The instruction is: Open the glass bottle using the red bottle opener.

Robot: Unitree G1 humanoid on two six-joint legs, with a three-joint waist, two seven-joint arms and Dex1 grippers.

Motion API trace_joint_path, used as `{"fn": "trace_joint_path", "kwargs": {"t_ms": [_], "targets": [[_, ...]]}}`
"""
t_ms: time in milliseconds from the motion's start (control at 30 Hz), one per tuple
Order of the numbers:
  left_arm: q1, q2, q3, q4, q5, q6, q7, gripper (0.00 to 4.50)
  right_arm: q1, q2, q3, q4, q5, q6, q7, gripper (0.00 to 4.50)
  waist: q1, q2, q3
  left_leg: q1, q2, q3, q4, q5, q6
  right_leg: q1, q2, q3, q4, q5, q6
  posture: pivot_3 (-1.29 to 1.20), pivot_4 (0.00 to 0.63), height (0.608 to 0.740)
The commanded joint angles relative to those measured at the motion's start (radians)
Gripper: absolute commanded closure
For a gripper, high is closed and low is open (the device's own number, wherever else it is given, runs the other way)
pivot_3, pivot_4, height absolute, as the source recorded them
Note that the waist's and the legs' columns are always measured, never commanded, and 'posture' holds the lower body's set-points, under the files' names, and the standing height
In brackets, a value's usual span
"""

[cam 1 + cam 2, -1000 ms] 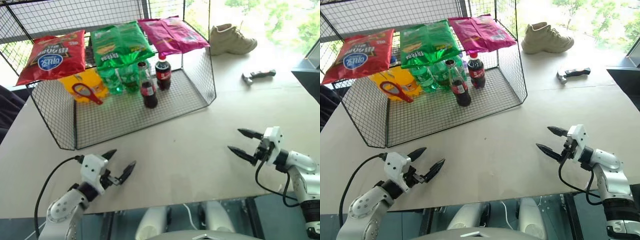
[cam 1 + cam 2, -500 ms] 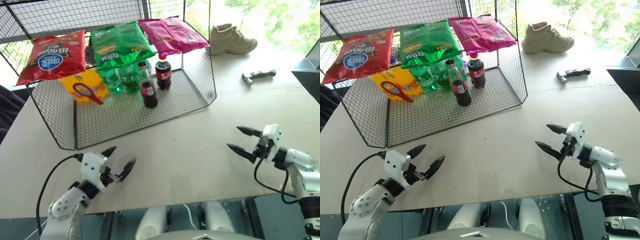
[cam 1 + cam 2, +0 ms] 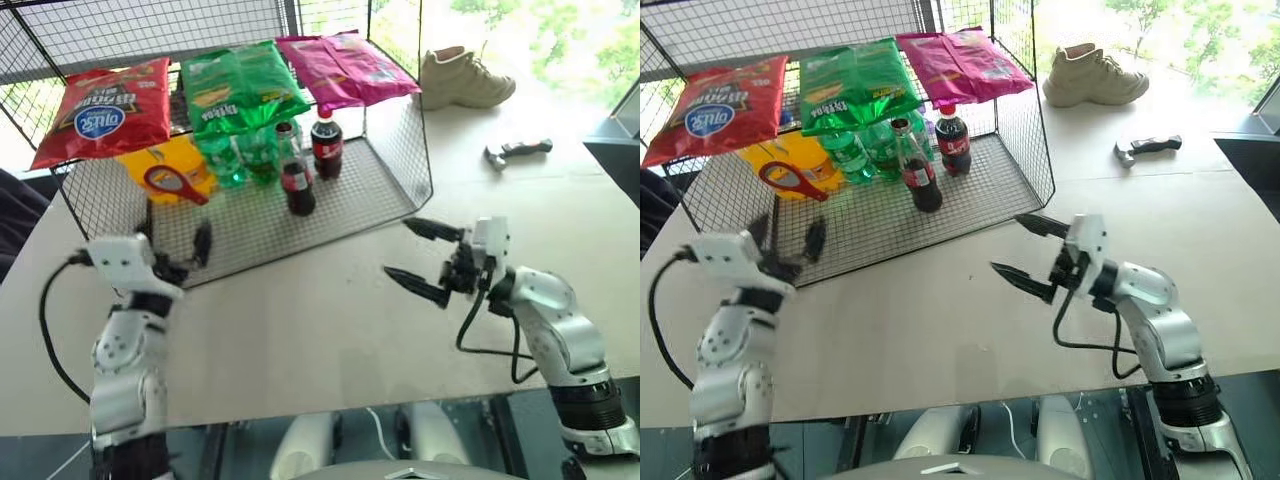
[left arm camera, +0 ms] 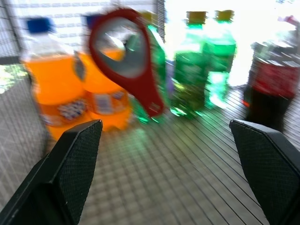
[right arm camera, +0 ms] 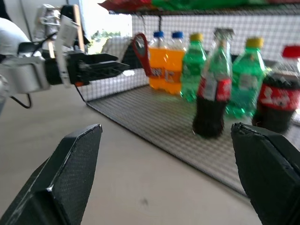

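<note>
The glass bottle, slim with dark cola and a red label, stands on the lower floor of the wire rack, in front of the green bottles. The red bottle opener hangs or leans by the orange bottles at the rack's left; the left wrist view shows the red bottle opener close ahead. My left gripper is open at the rack's front left, just below the opener. My right gripper is open over the table at the rack's front right, pointing left, with the glass bottle ahead of it.
Red, green and pink snack bags lie on the rack's top. Orange bottles, green bottles and a red-capped plastic cola bottle crowd the lower level. A shoe and a grey-and-black tool lie far right.
Both arms have risen from near the table's front edge. The left gripper went up and forward to the rack's front; the right swung left toward the rack. Both stayed open.
</note>
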Motion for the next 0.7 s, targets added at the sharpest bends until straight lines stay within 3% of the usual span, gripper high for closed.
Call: {"fn": "trace_joint_path", "kwargs": {"t_ms": [33, 367, 467, 700], "targets": [[-0.061, 0.021, 0.028, 0.043, 0.019, -0.015, 0.040, 0.00, -0.036, 0.009, 0.012, -0.090, 0.053, 0.065, -0.036, 0.07, 0.002, -0.001, 0.000, 0.000, 0.000, 0.000, 0.000, 0.000, 0.000, 0.000, 0.000, 0.000, 0.000, 0.000, 0.000, 0.00, 0.150, 0.740], [-0.263, 0.051, -0.017, 0.238, 0.038, -0.088, -0.014, 0.00, -0.041, 0.027, 0.057, -0.145, 0.075, 0.121, -0.063, 0.07, -0.001, -0.003, 0.000, -0.002, -0.002, -0.002, 0.000, 0.000, 0.000, -0.001, 0.000, -0.002, 0.000, 0.000, 0.000, 0.00, 0.150, 0.740], [-0.265, 0.042, -0.014, 0.247, 0.034, -0.106, -0.023, 0.72, -0.038, 0.025, 0.055, -0.141, 0.068, 0.113, -0.068, 0.00, -0.005, -0.003, 0.000, -0.002, -0.001, -0.002, 0.000, 0.000, 0.000, -0.001, 0.000, -0.002, 0.000, 0.000, 0.000, 0.00, 0.150, 0.740], [-0.222, 0.011, -0.015, 0.216, 0.010, -0.090, -0.029, 3.85, -0.025, 0.016, 0.046, -0.135, 0.057, 0.097, -0.065, 0.00, -0.005, -0.003, 0.000, -0.002, -0.001, -0.002, 0.000, 0.000, 0.000, -0.002, 0.000, -0.001, 0.000, 0.000, 0.000, 0.00, 0.150, 0.740]]}}
